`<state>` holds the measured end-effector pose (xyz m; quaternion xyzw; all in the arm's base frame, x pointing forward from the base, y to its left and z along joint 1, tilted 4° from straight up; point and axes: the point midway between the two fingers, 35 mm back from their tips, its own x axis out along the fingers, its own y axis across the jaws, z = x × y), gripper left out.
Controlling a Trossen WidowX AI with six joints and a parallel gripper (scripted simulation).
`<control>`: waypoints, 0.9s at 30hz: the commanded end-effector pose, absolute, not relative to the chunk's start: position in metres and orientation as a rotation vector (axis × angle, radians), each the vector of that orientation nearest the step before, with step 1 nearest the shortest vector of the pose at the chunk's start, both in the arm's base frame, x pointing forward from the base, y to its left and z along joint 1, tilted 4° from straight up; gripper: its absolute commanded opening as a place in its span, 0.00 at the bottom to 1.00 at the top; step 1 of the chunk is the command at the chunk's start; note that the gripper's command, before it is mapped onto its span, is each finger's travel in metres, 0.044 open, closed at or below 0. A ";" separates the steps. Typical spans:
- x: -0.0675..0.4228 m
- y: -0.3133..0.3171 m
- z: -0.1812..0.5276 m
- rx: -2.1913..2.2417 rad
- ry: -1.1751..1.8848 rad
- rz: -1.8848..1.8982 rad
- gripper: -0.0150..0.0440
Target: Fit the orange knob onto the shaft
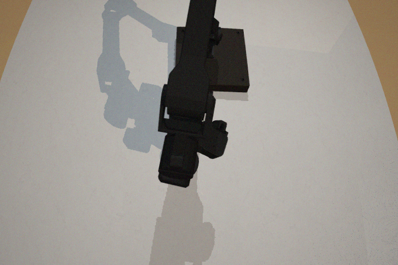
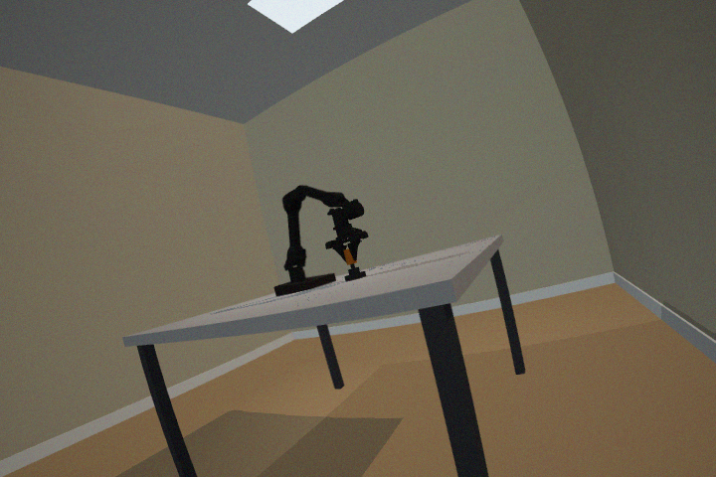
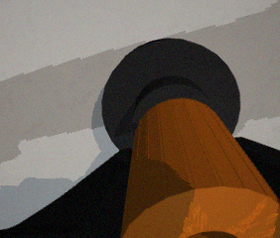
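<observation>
My gripper (image 2: 348,253) is shut on the orange knob (image 2: 348,256) (image 3: 200,192) and holds it upright over the round dark pedestal (image 2: 355,275) (image 3: 123,93). In the wrist view the knob's far end sits at the middle of the pedestal and hides the D-shaped shaft. The knob's near end shows only the curved rim of a hole. From the side the knob hangs a little above the pedestal. From above, the arm (image 1: 187,93) covers the knob and the pedestal.
The arm's dark square base plate (image 1: 232,59) (image 2: 304,284) lies on the grey table (image 1: 299,156) (image 2: 415,275) just behind the pedestal. The table's edges are far from the gripper.
</observation>
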<state>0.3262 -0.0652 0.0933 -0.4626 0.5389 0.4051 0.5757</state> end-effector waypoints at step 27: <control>0.327 -0.065 0.095 -1.249 1.175 1.103 0.25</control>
